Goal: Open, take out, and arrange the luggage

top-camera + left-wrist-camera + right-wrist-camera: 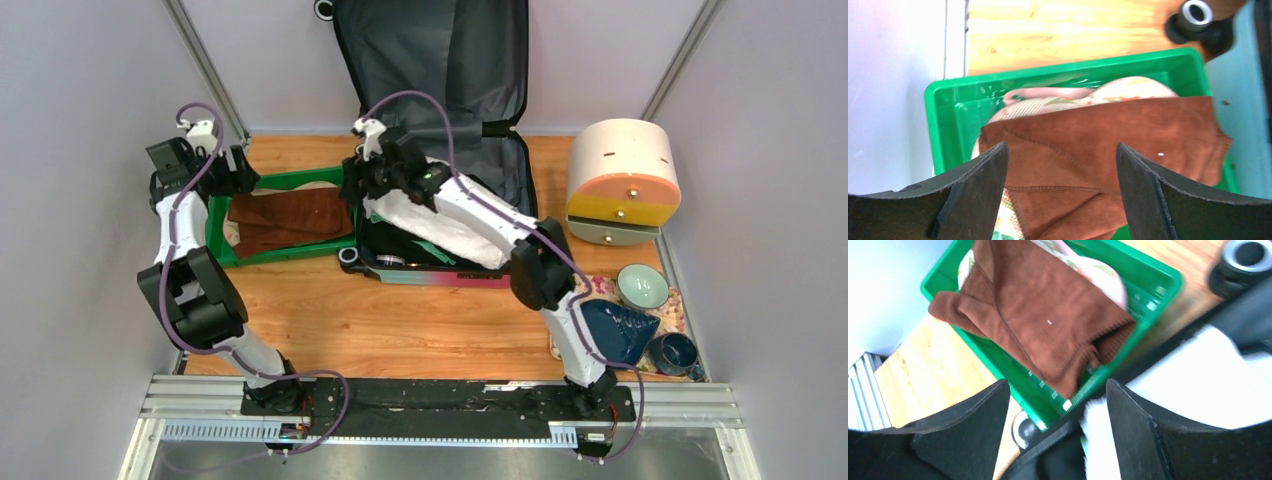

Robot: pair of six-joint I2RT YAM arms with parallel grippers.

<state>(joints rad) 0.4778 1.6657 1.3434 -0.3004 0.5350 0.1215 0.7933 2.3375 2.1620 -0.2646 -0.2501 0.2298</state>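
Above tray (pixel 290 180): L gripper (pixel 1062 150) jaws apart, empty, over brown cloth (pixel 1108 150). R gripper (pixel 1057 387) also apart, empty, by tray edge. Luggage (pixel 440 70) open, white cloth (pixel 1198 385) inside.

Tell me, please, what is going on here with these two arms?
The luggage lies open on the table, its lid standing upright at the back. A brown cloth lies in the green tray beside it, over a patterned fabric. The left gripper and the right gripper hang open and empty by the tray. A white cloth lies inside the luggage, not yet taken out.
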